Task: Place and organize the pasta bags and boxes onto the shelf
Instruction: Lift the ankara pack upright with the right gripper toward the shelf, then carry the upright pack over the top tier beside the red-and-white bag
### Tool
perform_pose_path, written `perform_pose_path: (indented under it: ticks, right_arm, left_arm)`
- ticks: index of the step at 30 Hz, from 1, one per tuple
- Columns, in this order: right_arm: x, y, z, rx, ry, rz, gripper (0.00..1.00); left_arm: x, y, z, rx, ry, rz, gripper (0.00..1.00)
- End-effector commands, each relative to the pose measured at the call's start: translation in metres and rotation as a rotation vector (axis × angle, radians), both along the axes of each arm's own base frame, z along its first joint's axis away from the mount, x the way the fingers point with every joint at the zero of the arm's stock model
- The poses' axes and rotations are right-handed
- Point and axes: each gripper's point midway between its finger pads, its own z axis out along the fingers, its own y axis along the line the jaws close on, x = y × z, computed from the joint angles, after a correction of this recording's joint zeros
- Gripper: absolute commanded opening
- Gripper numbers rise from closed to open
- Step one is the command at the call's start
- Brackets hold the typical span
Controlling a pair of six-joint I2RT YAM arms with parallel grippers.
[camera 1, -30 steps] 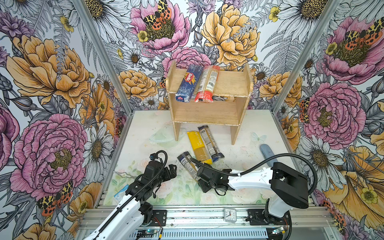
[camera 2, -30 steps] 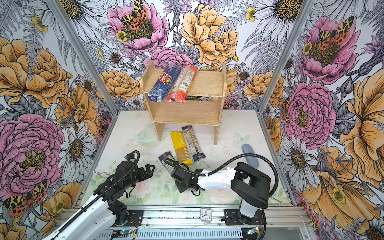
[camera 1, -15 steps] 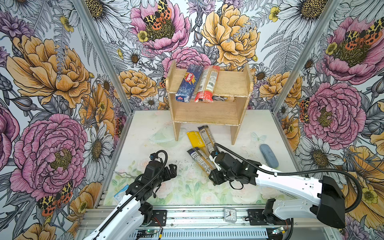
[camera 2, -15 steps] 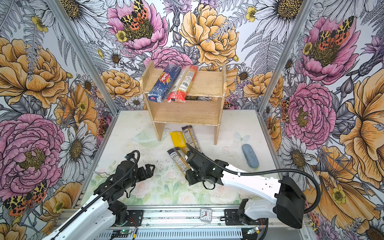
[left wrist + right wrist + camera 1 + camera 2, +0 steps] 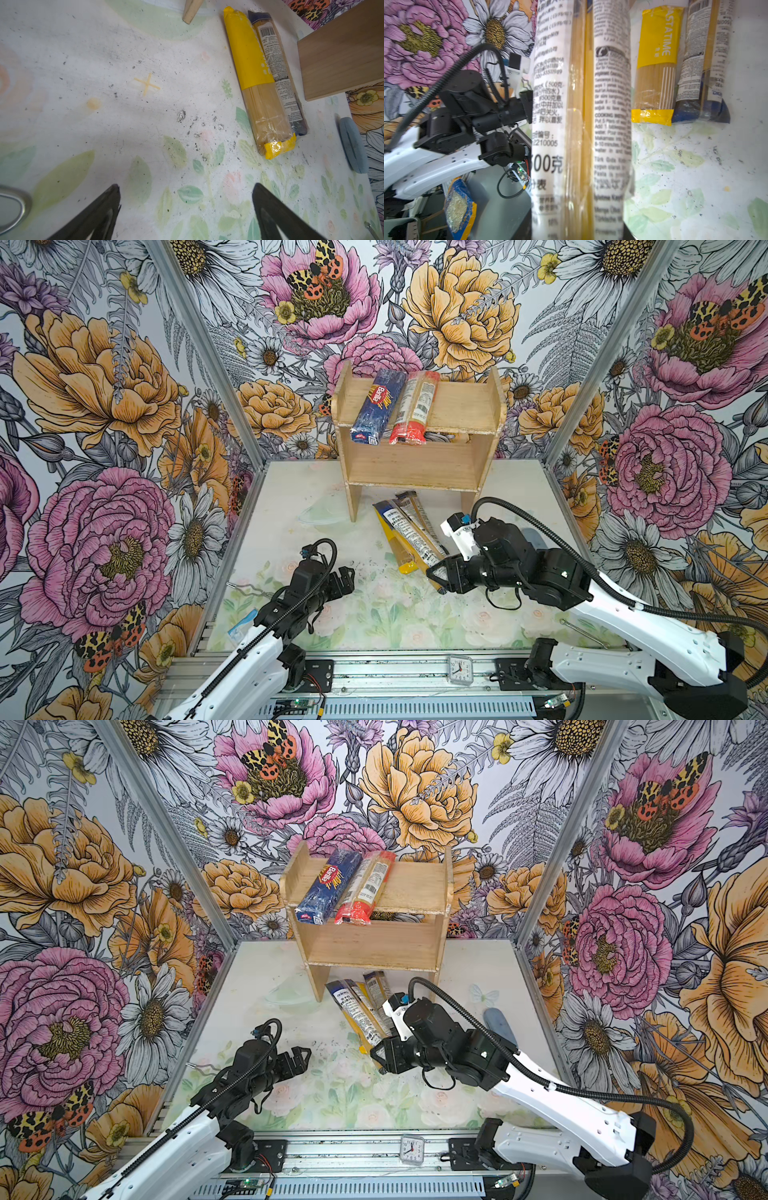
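Carrying one slim grey-labelled bag (image 5: 409,533) to the shelf (image 5: 415,466) looks to be the step in hand. The right gripper (image 5: 436,572) has its jaws narrow, clamped on the bag's near end, and the pack runs straight out ahead of them. It seems clear of the table (image 5: 316,531). Beneath that pack, just beyond the jaws, lie the yellow-ended bag (image 5: 402,562) and the second grey-labelled bag (image 5: 413,502), side by side and touching, in front of the shelf's legs.

The top tier already carries the dark blue Barilla box (image 5: 376,406) and the red-ended bag (image 5: 413,406), with bare wood beside them. The next move likely calls for raising the pack well above the jaws' present height and lining it up between the side panels — gripped at one end only, it may droop or swing.

The right arm reaches high and forward, its wrist about level. The left gripper (image 5: 345,576) hovers low over bare table, jaws wide with nothing between them, well apart from every pack.
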Motion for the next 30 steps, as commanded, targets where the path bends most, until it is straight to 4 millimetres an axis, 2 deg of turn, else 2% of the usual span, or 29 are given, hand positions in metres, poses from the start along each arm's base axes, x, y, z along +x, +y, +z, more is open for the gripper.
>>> perform_pose_path:
  ticks: [1,4,7,13,16,23,30]
  right_arm:
    - [-0.008,-0.014,0.096,0.241,-0.165,-0.011,0.0]
    - [-0.011,-0.034,0.127,0.287,-0.223,-0.061,0.0]
    - [-0.016,-0.044,0.155,0.332,-0.276,-0.063,0.0]
    - [-0.004,-0.072,0.217,0.367,-0.465,-0.172,0.0]
    - [0.011,-0.085,0.243,0.349,-0.56,-0.266,0.0]
    - [0.061,-0.102,0.29,0.231,-0.73,-0.532,0.0]
    - [0.107,-0.091,0.328,0.093,-0.864,-0.695,0.0]
  left_arm:
    - [0.006,-0.006,0.006,-0.002,-0.035,-0.028,0.99]
    - [0.009,-0.008,0.007,-0.004,-0.039,-0.033,0.99]
    - [0.01,-0.009,0.009,-0.001,-0.045,-0.037,0.99]
    - [0.011,-0.011,0.011,-0.001,-0.049,-0.045,0.99]
    - [0.011,-0.011,0.013,-0.004,-0.052,-0.048,0.99]
    - [0.01,-0.013,0.015,-0.011,-0.056,-0.053,0.99]
    - [0.011,-0.016,0.02,-0.006,-0.066,-0.063,0.99]
